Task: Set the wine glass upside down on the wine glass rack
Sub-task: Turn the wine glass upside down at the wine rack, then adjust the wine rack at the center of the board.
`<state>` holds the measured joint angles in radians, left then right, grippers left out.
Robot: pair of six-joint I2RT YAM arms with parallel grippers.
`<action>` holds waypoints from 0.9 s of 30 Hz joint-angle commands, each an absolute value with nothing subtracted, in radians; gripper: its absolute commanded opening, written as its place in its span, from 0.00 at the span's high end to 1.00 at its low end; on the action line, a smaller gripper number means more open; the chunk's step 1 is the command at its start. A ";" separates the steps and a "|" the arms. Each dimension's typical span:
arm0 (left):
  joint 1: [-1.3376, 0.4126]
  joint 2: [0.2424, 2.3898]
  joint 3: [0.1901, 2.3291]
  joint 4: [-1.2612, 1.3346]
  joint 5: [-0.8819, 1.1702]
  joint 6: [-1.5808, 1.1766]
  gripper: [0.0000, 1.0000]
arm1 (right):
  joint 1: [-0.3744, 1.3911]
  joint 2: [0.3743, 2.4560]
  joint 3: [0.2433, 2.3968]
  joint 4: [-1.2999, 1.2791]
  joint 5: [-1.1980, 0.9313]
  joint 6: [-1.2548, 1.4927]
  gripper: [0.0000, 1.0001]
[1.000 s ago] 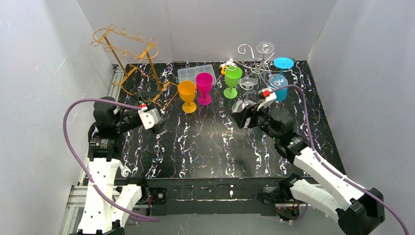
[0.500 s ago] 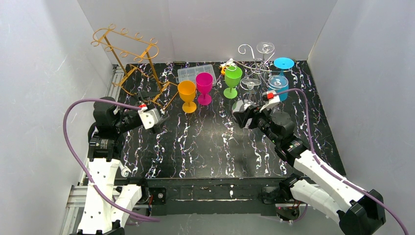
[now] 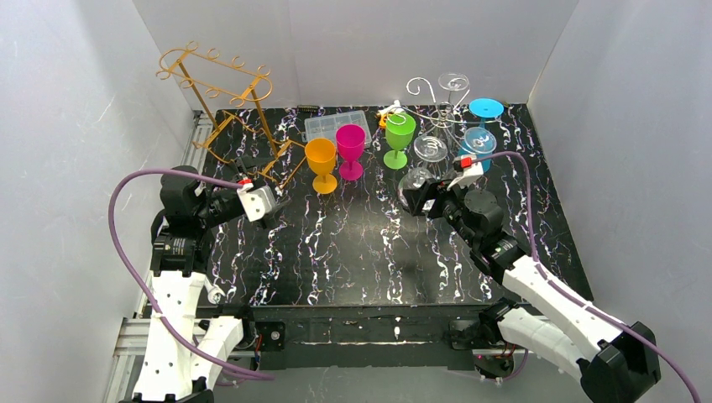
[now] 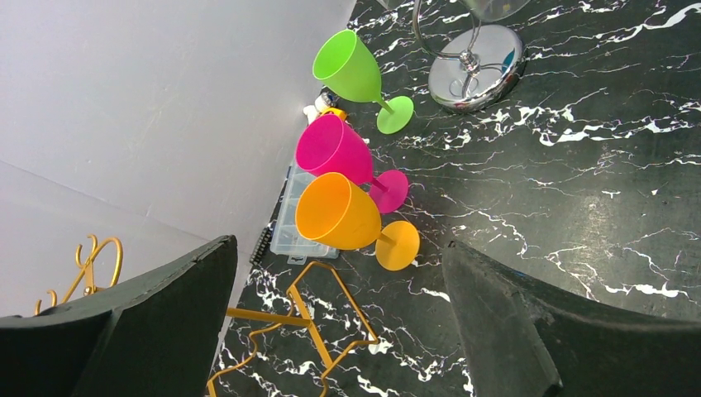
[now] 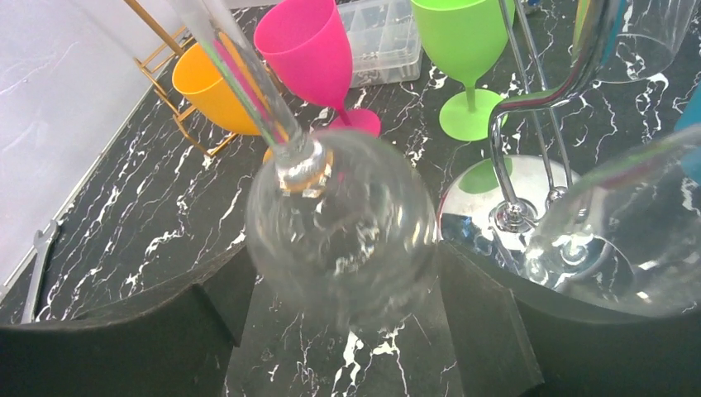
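Wine glass [image 5: 343, 223], clear, is being released by the right hand [image 5: 347, 298]; left hand [image 4: 339, 281] spread wide, empty.

Orange goblet [image 3: 321, 157], pink goblet [image 3: 350, 143] and green goblet [image 3: 400, 132] stand by a clear box [image 3: 327, 126].

Left arm [image 3: 175, 306] folded upright at 9 o'clock, left gripper [image 3: 272, 204] spread wide and pointing toward 3 o'clock, right arm [image 3: 546, 295] reaching from 5 o'clock toward centre, right gripper [image 3: 418, 198] opening around the wine glass [image 3: 413, 180] bowl.
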<state>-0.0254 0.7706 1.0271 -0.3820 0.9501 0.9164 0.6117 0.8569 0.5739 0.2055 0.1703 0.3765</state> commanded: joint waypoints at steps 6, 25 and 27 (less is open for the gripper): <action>-0.026 0.767 1.036 -0.394 0.956 0.925 0.06 | 0.612 0.867 0.617 0.222 0.176 0.395 0.02; -0.026 0.771 1.014 -0.423 0.928 0.969 0.02 | 0.612 0.827 1.087 -0.545 -0.017 0.332 0.02; -0.026 0.781 1.014 -0.423 0.929 0.958 0.02 | 0.612 0.854 1.186 -0.648 -0.030 0.330 0.02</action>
<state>-0.0254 0.7717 1.0217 -0.4011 0.9300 0.9517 0.6117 0.8229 1.0089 -0.3738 0.0386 0.3573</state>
